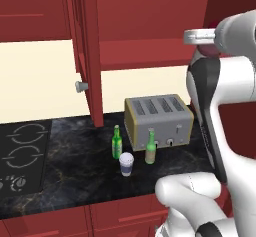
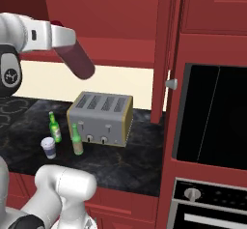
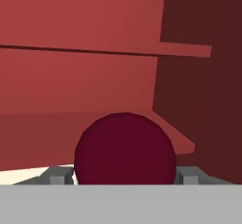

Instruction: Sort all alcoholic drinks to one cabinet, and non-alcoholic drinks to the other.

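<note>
I'm looking at a black marbled counter (image 1: 75, 181) with red cabinet fronts below it and red wall cabinets above. A cream wall (image 1: 35, 81) runs behind the counter. One cabinet door (image 1: 90, 51) stands open edge-on with a grey knob (image 1: 80, 86), seen from the left base view; from the right base view a second open door (image 2: 161, 54) carries its own knob (image 2: 171, 84). At 9 o'clock on the counter in the left base view lies a black cooktop (image 1: 22, 156). At 3 o'clock in the right base view a black oven (image 2: 214, 121) sits in a tall red unit.

I count one toaster (image 1: 159, 121), grey with four slots, in the middle of the counter. In front of it stand two green bottles: the bright one (image 1: 117, 143) at its 8 o'clock, the olive one (image 1: 150, 148) just before its front face. One white cup (image 1: 126, 164) with a dark sleeve stands between them and nearer to me, apart from both.

One juice bottle (image 2: 76, 61) is up in the air, tilted, well above the toaster, in front of the open cabinet shelf. My gripper (image 3: 124, 178) holds it: in the hand view its maroon round end (image 3: 125, 150) sits between the two grey fingers (image 3: 56, 175), which press it on either side. Red shelves (image 3: 94, 53) lie beyond it.
</note>
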Robot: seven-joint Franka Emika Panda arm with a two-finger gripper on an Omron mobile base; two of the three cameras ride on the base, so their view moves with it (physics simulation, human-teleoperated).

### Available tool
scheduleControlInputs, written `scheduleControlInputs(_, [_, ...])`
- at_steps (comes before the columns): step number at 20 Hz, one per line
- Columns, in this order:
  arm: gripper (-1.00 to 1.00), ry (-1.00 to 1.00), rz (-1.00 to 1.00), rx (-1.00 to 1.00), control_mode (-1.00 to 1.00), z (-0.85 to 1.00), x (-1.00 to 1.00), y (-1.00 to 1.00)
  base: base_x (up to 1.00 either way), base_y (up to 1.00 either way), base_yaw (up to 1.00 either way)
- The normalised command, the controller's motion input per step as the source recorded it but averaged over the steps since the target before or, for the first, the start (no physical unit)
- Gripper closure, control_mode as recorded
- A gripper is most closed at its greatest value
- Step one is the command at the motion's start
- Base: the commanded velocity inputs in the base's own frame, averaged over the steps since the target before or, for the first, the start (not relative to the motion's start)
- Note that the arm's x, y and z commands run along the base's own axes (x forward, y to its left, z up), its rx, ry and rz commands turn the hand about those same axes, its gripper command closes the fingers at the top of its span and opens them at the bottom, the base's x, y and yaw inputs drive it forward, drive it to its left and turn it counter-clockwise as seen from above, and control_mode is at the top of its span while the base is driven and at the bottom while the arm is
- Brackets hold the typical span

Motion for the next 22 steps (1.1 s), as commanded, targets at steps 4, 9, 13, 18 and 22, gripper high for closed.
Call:
scheduleControlInputs(4, [1.0,0.0,-0.02,0.02,-1.0,0.04,0.27,-0.06,0.0,0.0,0.0])
scheduleControlInputs(9, [1.0,-0.01,-0.03,0.0,-1.0,0.1,0.26,-0.02,0.0,0.0,0.0])
scheduleControlInputs(13, [1.0,-0.01,-0.03,0.0,-1.0,0.07,0.28,-0.02,0.0,0.0,0.0])
scheduleControlInputs(18, [1.0,-0.01,-0.03,0.0,-1.0,0.05,0.3,-0.03,0.0,0.0,0.0])
scheduleControlInputs(22, [1.0,-0.01,-0.03,0.0,-1.0,0.01,0.32,-0.03,0.0,0.0,0.0])
